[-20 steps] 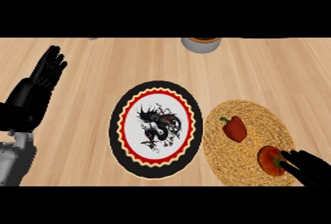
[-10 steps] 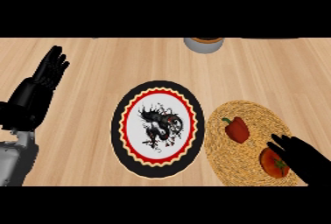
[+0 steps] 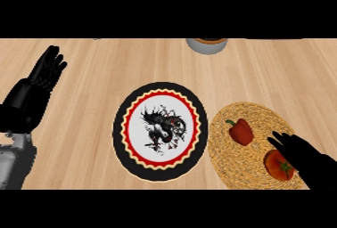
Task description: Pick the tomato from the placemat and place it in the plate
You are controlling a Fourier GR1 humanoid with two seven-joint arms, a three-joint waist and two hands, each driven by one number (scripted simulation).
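Note:
A red tomato [image 3: 278, 165] with a green stem lies on the woven straw placemat [image 3: 237, 156] at the lower right. My right hand [image 3: 309, 158] comes in from the lower right corner, fingers straight, lying over the tomato's right side and hiding part of it. A red bell pepper [image 3: 240, 131] rests on the same mat, up and left of the tomato. The plate [image 3: 160, 130], black-rimmed with a red zigzag ring and a dark figure on white, sits at the centre, left of the mat. My left hand [image 3: 36, 87] rests open at the left edge, fingers up.
A grey bowl [image 3: 207, 45] stands at the top edge, right of centre. Bare wooden counter [image 3: 92, 67] spreads between my left hand and the plate.
My right hand has shifted a little up and left, still partly over the tomato, the fingers now reaching just above it. The left hand has barely shifted.

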